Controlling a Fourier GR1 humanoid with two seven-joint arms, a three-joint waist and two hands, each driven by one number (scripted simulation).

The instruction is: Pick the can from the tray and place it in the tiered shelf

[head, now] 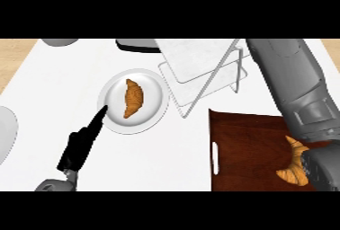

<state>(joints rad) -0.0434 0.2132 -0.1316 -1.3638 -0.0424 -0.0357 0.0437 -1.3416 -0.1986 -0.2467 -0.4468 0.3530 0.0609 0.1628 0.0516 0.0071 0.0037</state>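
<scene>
At lower left, the left hand [81,146] rests with black fingers straight and together, tips at the round white plate [154,92] bearing a ridged croissant [133,97]. The grey right forearm [292,76] crosses the glossy dark wooden tray [246,143] beside the white wire shelf [199,67]; its hand, at another croissant by the right edge, is partly out of sight, so its fingers cannot be judged.

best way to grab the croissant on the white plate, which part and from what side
Take the croissant across its thick middle, coming straight down from above. It lies flat on the white plate, long axis running up and down the view, tapering to thin tips, so fingers probably close best across its left and right flanks. The left hand lies beside the plate's lower left edge, fingers straight, likely the nearer one.
</scene>
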